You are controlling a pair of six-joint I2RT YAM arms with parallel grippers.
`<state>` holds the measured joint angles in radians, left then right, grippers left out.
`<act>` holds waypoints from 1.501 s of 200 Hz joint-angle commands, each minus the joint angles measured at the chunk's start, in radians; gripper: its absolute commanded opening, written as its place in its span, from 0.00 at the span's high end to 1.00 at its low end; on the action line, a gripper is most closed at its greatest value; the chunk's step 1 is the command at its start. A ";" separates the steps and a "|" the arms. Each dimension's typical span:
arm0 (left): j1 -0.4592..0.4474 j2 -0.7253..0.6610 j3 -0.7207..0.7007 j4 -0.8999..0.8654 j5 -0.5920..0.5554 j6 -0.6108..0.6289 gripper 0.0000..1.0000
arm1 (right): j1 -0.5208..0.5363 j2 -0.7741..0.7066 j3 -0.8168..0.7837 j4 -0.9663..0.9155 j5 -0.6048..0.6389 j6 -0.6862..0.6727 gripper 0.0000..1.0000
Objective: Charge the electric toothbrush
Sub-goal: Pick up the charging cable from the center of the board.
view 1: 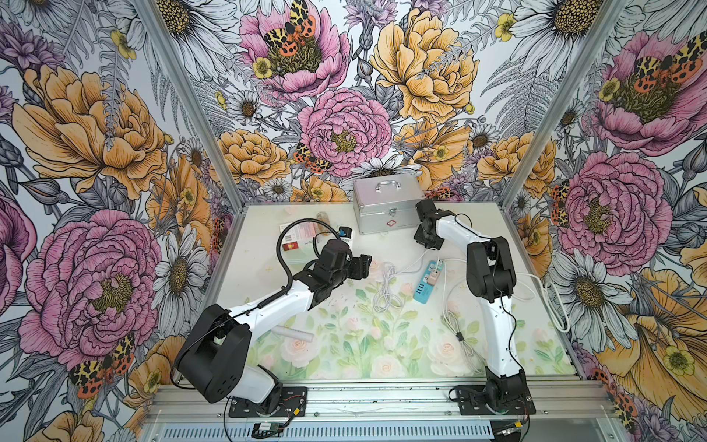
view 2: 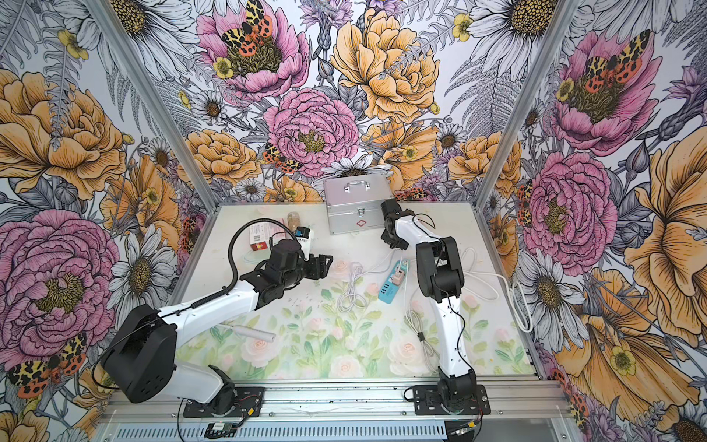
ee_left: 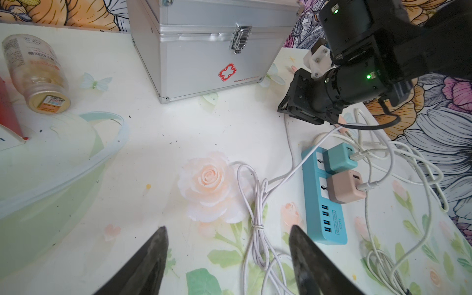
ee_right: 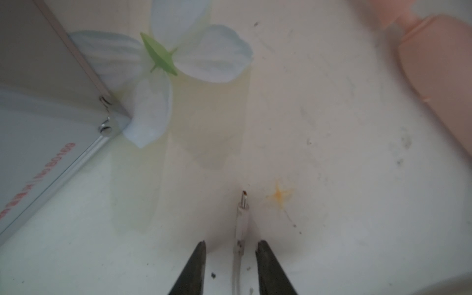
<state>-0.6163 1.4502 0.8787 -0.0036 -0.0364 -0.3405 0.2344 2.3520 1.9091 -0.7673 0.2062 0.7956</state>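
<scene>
Left arm [view 1: 275, 302]: lower left of both top views, reaching toward frame centre.
Table [view 1: 382, 344]: floral top filling the lower middle.
Right arm [view 1: 497, 325]: lower right, bent over toward the case.
Metal case [view 1: 386, 206]: closed, red cross on its front, upper centre.
Left gripper [ee_left: 228, 227]: jaws wide apart and empty, above the table near the coiled white cable [ee_left: 258, 204].
Right gripper [ee_right: 231, 242]: low over the table beside the case's front corner; jaws narrowly apart, straddling a cable with a gap on each side.
Power strip [view 1: 424, 292]: blue, right of centre, between the arms.
White handle [view 1: 294, 335]: cylinder with a thin stem, lower left of centre, partly under the left arm.
Pink body [ee_right: 439, 76]: blurred, near the right gripper; this or the white handle is the toothbrush, cannot tell which.
Chargers: teal charger [ee_left: 338, 158] and pink charger [ee_left: 343, 186] side by side in the strip, each with a cable.
Cable plug [ee_right: 244, 201]: small metal tip on the table just beyond the right fingertips.
</scene>
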 commanded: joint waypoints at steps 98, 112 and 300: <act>0.027 -0.007 0.016 0.025 0.009 -0.003 0.25 | -0.021 0.050 0.065 -0.023 -0.008 -0.070 0.97; 0.025 -0.013 0.017 0.024 0.008 -0.003 0.25 | -0.013 0.032 0.081 -0.021 -0.015 -0.089 1.00; 0.224 -0.232 0.199 -0.142 0.627 -0.034 0.40 | 0.200 -0.756 -0.550 0.412 -0.917 -0.449 1.00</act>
<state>-0.3813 1.2266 1.0729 -0.2005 0.4133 -0.3336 0.4126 1.6554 1.4235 -0.4355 -0.5472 0.3904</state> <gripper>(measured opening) 0.611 0.067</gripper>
